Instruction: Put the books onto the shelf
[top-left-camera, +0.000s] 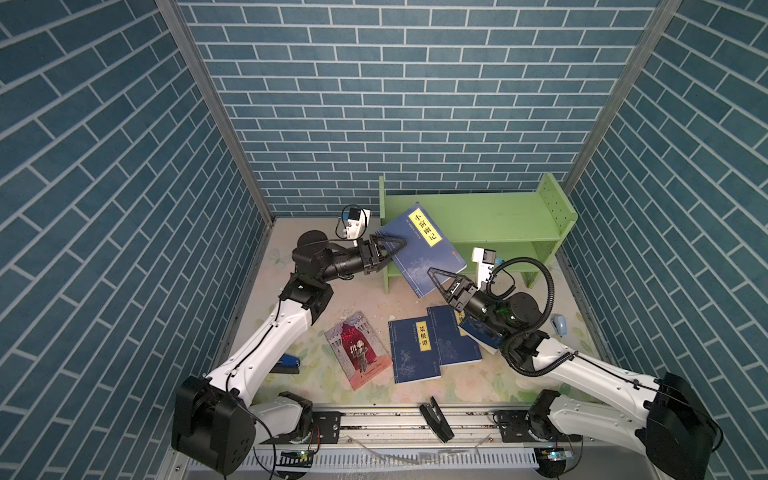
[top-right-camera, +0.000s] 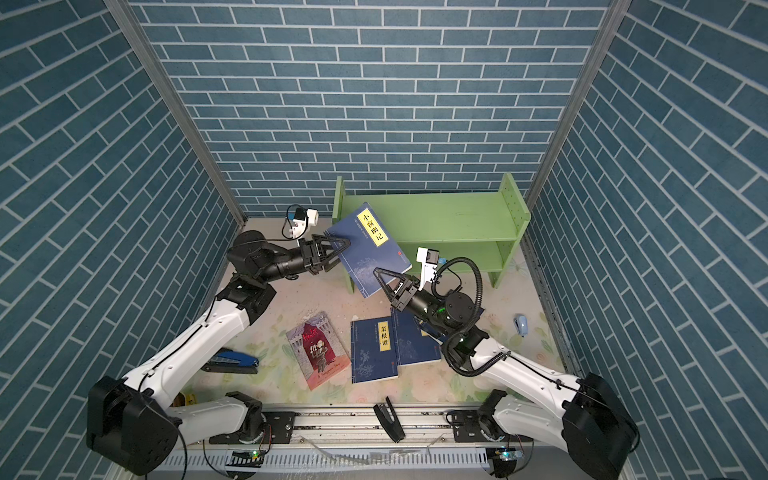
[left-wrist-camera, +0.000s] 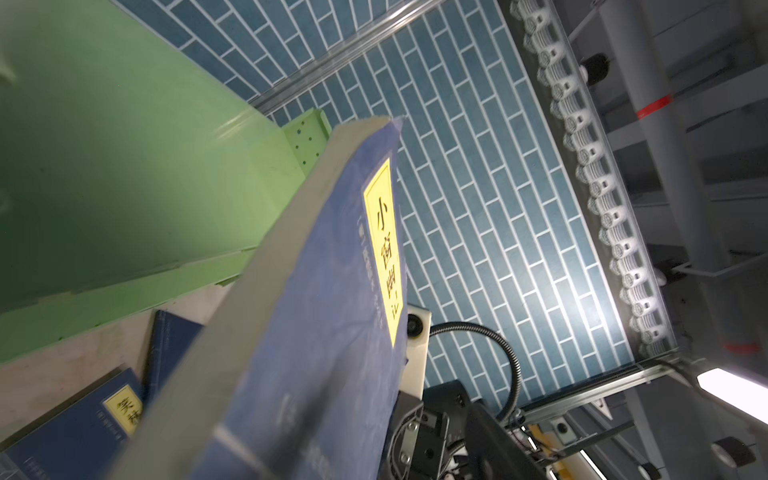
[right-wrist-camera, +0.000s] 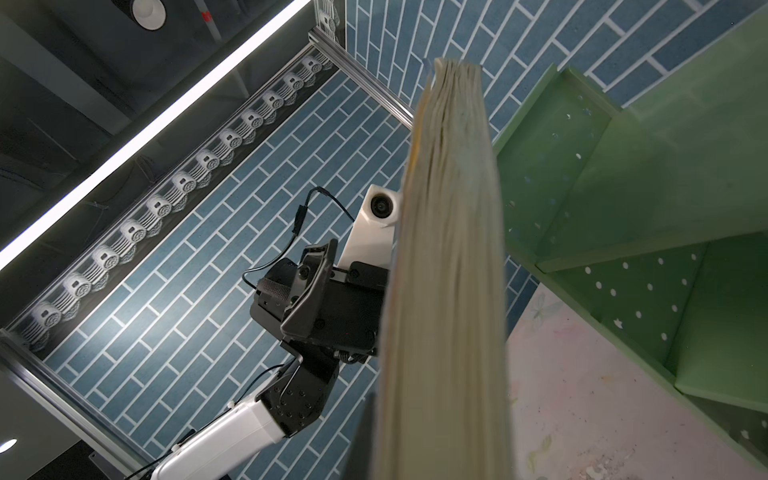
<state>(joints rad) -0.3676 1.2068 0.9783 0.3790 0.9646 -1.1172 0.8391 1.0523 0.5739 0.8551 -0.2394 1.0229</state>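
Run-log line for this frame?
blue book: tilted, aloft before shelf | right gripper: shut on its lower edge | left gripper: open at upper corner | other books: flat on table

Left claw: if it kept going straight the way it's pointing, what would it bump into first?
The raised blue book: its edge sits right at the left claw tips. Past the book the green shelf seems next, though depth is hard to judge from above.

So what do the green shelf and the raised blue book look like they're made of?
Shelf: probably painted wood or board, matte light green; flat panels, drilled holes in one end. Blue book: paper, thin smooth cover; stacked page edges show in the right wrist view.
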